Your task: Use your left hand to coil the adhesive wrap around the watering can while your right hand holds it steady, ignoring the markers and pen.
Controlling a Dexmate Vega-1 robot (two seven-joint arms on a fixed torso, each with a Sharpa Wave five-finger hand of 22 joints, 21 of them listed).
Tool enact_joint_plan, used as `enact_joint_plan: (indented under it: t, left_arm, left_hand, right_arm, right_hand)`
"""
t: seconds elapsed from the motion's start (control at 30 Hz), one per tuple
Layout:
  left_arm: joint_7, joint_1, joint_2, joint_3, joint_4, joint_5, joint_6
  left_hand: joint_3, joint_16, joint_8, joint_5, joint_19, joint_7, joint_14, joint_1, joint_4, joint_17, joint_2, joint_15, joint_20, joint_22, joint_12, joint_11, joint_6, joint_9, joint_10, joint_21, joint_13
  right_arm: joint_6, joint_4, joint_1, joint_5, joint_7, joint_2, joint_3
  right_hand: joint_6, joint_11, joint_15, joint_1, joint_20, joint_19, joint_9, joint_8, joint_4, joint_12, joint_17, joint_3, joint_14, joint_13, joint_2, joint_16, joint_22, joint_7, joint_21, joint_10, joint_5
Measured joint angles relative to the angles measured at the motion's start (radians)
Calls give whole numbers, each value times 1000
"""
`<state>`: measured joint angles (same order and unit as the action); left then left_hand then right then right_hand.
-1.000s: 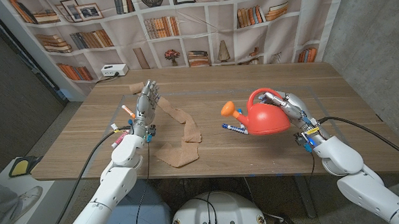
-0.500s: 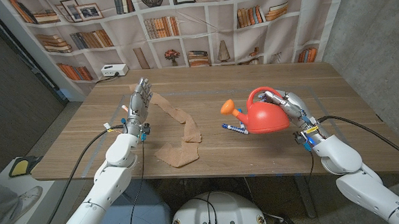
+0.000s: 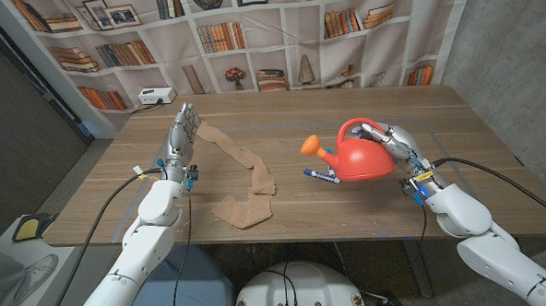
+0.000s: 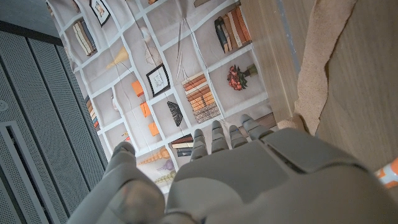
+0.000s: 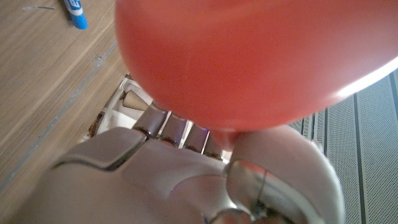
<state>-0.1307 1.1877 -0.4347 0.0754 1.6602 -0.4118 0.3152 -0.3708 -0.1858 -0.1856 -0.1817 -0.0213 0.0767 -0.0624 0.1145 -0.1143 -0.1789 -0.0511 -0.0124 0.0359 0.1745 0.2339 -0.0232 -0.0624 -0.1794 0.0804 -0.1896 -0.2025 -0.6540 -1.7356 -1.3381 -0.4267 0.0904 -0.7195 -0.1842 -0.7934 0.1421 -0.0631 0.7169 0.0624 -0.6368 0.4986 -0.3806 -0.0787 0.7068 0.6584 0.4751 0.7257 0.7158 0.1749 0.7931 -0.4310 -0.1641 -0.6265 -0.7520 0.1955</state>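
The left hand [image 3: 182,131] has drifted farther left, fingers spread and empty, beside the tan adhesive wrap [image 3: 246,177] — the right hand [image 3: 394,144] grips the red watering can [image 3: 364,156]; the right wrist view shows a blue marker [image 5: 74,15].

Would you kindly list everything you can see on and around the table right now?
Watering can: one, red with an orange spout, right part of the table.
Adhesive wrap: one, tan strip, lying loose from the far left toward the front middle.
Markers: two, blue and white, beside the can on its left.
Table: one, wooden.
White box: one, off the table's far left corner.
Bookshelf backdrop: one, printed, behind the table.
Left hand: raised by the wrap's far end, fingers apart, holding nothing.
Right hand: holds the watering can.
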Motion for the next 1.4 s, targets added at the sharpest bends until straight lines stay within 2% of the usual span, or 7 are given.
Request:
enact_joint_plan:
  t: [0.87, 0.93, 1.4]
  left_arm:
    - [-35, -22, -19, -23, -14, 22, -19]
    - [-39, -23, -22, -24, -12, 27, -24]
    - [-52, -41, -45, -36, 13, 54, -56]
  left_hand:
    - [0, 0, 0, 0, 0, 0, 0, 0, 0, 0, 0, 0, 0, 0, 0, 0, 0, 0, 0, 0, 0]
    - [0, 0, 0, 0, 0, 0, 0, 0, 0, 0, 0, 0, 0, 0, 0, 0, 0, 0, 0, 0, 0]
    - [0, 0, 0, 0, 0, 0, 1, 0, 0, 0, 0, 1, 0, 0, 0, 0, 0, 0, 0, 0, 0]
  right_arm:
    - [4, 7, 16, 0, -5, 10, -10]
    - [4, 7, 16, 0, -5, 10, -10]
    - [4, 7, 9, -6, -4, 4, -2]
  right_hand:
    - [-5, 1, -8, -9, -5, 9, 5, 8, -1, 4, 21, 9, 8, 0, -1, -15, 5, 6, -19, -7, 0]
    - [-5, 1, -8, -9, -5, 9, 4, 15, -1, 4, 27, 9, 8, 1, -1, -16, 5, 6, -19, -7, 0]
    - [-5, 1, -12, -12, -2, 13, 5, 19, 2, 12, 55, 12, 12, -3, -4, -26, 5, 6, -31, -6, 0]
